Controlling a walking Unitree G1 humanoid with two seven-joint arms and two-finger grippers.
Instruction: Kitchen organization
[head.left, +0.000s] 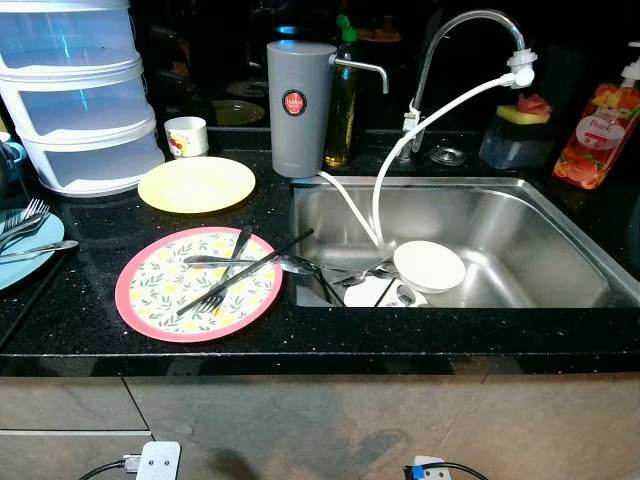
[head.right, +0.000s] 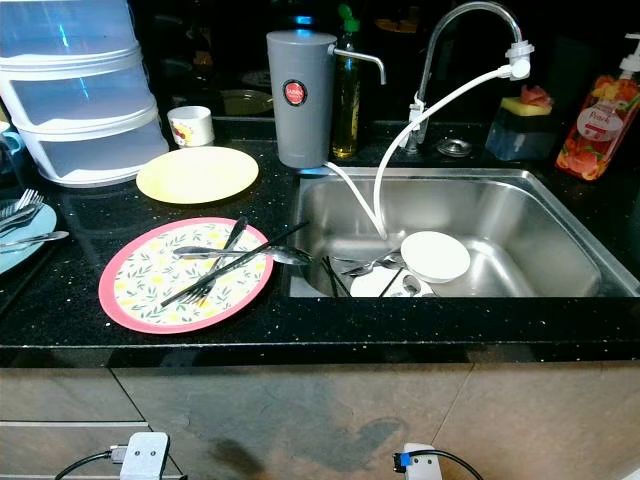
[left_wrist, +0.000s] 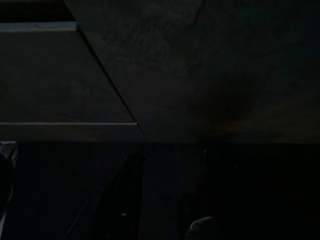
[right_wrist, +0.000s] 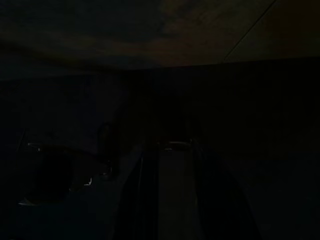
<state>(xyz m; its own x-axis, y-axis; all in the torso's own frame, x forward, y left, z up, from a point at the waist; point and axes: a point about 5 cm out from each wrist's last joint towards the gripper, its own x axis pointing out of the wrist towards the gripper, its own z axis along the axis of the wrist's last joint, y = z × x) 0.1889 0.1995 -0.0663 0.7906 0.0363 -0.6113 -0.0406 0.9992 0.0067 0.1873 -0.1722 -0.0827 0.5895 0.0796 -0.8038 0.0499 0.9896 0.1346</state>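
Observation:
A pink floral plate (head.left: 198, 283) lies near the front edge of the black counter (head.left: 90, 330), with a fork, spoon and dark chopsticks (head.left: 245, 268) across it. Behind it sits a yellow plate (head.left: 196, 184). In the steel sink (head.left: 560, 250), a white bowl (head.left: 429, 265) rests on a plate with spoons (head.left: 365, 272) beside it. Both arms hang idle below the counter; the left gripper (left_wrist: 167, 200) and right gripper (right_wrist: 170, 195) are dim shapes in the very dark wrist views, facing cabinet fronts.
A grey water filter (head.left: 300, 105), a small cup (head.left: 186, 136) and stacked clear containers (head.left: 80, 95) stand at the back left. A blue plate with cutlery (head.left: 25, 240) sits far left. A tap with a white hose (head.left: 470, 60), a sponge holder (head.left: 518, 135) and a soap bottle (head.left: 598, 135) stand behind the sink.

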